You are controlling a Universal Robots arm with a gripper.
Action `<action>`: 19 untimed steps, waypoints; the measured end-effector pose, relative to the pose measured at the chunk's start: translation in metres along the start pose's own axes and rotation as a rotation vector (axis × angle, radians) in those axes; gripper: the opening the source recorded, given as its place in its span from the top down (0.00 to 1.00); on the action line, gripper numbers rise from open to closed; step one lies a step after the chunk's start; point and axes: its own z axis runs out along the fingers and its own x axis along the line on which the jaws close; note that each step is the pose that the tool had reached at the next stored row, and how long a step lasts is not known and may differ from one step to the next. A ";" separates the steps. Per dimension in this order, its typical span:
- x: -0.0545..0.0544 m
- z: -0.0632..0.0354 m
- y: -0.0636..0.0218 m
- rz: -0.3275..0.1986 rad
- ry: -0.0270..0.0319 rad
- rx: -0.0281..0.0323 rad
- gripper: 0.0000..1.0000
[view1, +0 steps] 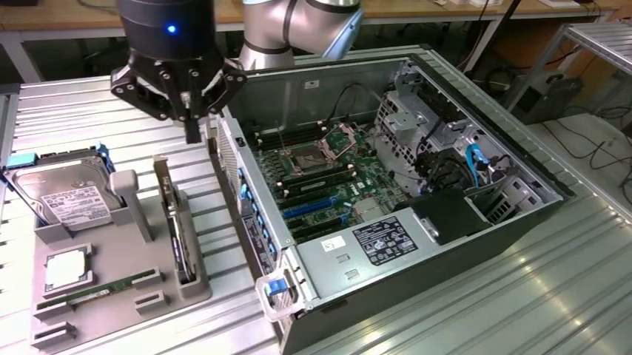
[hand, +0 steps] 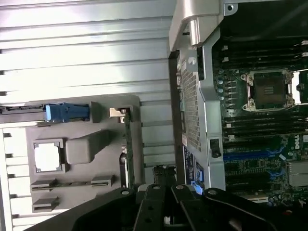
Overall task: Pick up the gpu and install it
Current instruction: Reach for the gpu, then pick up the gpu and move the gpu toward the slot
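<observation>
The gpu is a thin black card standing on edge in a slot of the grey parts holder, at the exterior view's left of the open computer case. In the wrist view the gpu runs as a slim dark line along the holder's edge. My gripper hangs shut and empty above the table, just past the card's far end and beside the case's rear panel. Its black linkages show in the wrist view.
A silver hard drive with blue brackets, a CPU and a green RAM stick sit in the holder. The motherboard with blue slots lies open inside the case. Ribbed metal table surrounds everything.
</observation>
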 end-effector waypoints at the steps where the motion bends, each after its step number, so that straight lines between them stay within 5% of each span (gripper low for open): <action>1: 0.005 0.0012 -0.0005 0.000 -0.0002 0.0002 0.89; 3: 0.023 0.0052 -0.0027 0.000 -0.0001 0.0008 0.89; 7: 0.039 0.0092 -0.0101 0.000 -0.0003 0.0036 0.89; 19: 0.040 0.0092 -0.0135 0.000 -0.0005 0.0055 0.89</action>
